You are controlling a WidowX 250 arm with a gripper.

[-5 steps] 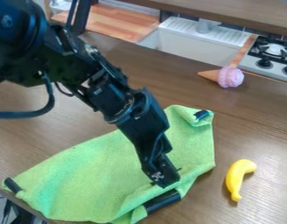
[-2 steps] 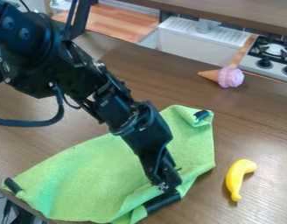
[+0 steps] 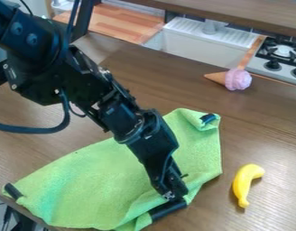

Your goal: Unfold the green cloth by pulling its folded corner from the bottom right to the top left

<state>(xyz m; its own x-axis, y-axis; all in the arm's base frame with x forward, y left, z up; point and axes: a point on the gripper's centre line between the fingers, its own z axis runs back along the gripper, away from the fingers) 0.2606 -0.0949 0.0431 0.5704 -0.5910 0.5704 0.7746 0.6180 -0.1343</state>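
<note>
The black gripper (image 3: 173, 194) hangs tilted over the lower right part of a green cloth (image 3: 96, 180), its tip at the cloth's folded edge beside a black corner patch (image 3: 167, 209). The cloth lies spread and partly folded on the brown table, with other black patches at its upper right and lower left corners. To the right of the gripper, a yellow toy banana (image 3: 245, 184) rests on the table, apart from the cloth. Toward the back right lies a toy ice cream cone (image 3: 237, 79) with a pink top.
Behind the brown table (image 3: 271, 122) stand a white toy sink (image 3: 205, 43), a wooden board (image 3: 117, 22) and a stove (image 3: 282, 56) with black knobs. A brown shelf (image 3: 235, 13) crosses the top. The table's edge runs by the cloth's lower left corner.
The gripper has come down slightly toward the cloth's lower right corner, and the upper arm has shifted right and down. Cloth, banana and cone look unmoved.
</note>
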